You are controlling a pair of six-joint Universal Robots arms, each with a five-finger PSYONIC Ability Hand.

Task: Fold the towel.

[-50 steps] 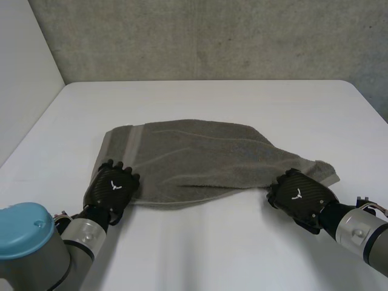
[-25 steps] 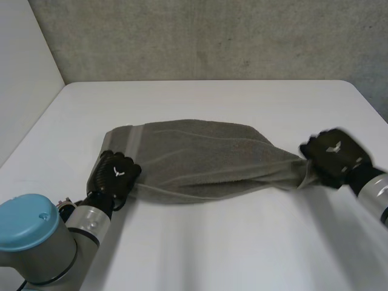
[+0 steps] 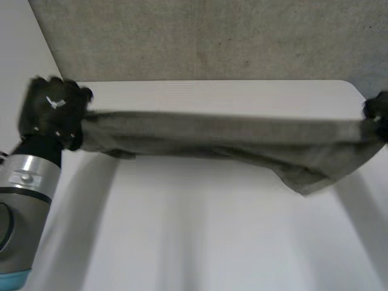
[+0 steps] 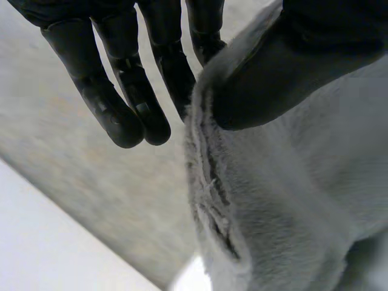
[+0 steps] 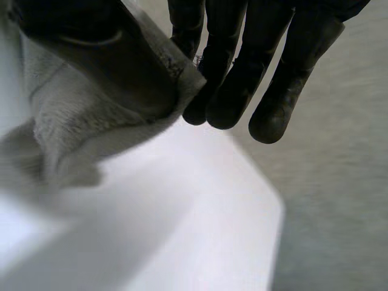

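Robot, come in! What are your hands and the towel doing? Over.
Left hand pinching one towel end, right hand the other. Towel stretched between them above the table, one part sagging. Nothing in the way.

Left hand (image 3: 51, 112): matte black shell, small white mark on its back. Left forearm (image 3: 27, 182): brushed grey metal cylinder with small screws near the wrist end; light-blue cap (image 3: 12, 282) on the next joint. Right hand (image 3: 379, 112): black as well. Left fingers (image 4: 112, 109): black, segmented, rounded tips, faint sheen. Right fingers (image 5: 285, 91): same build, tips greyer.
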